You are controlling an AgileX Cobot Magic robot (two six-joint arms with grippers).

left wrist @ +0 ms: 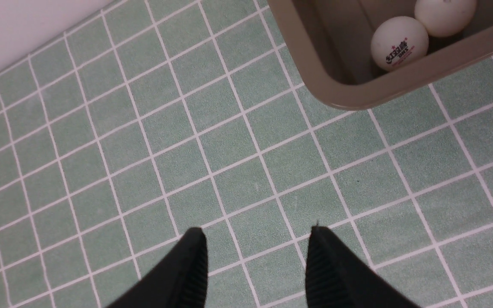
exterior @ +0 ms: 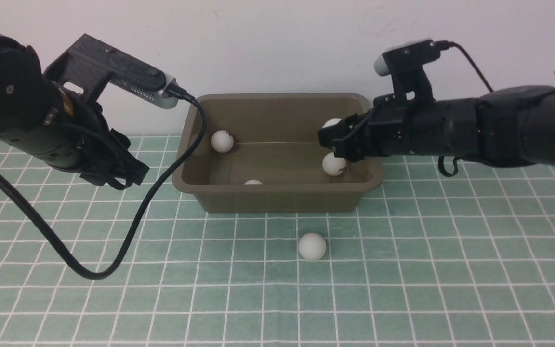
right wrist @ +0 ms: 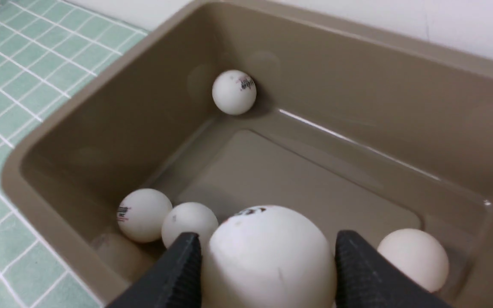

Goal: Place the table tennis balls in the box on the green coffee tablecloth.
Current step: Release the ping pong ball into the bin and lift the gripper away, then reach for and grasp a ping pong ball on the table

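The teal-green cloth (exterior: 403, 270) with its thin white grid lies under everything, and the olive-brown plastic tub (exterior: 277, 200) stands on it near the wall. My right pincer (right wrist: 268, 244) hangs over the tub, clamped on one white table tennis ball (right wrist: 268, 269). My left pincer (left wrist: 257, 233) stands parted and empty above the cloth beside the tub. Four more balls (right wrist: 233, 92) lie inside the tub. The last ball (exterior: 312, 246) rests on the cloth just in front of it.
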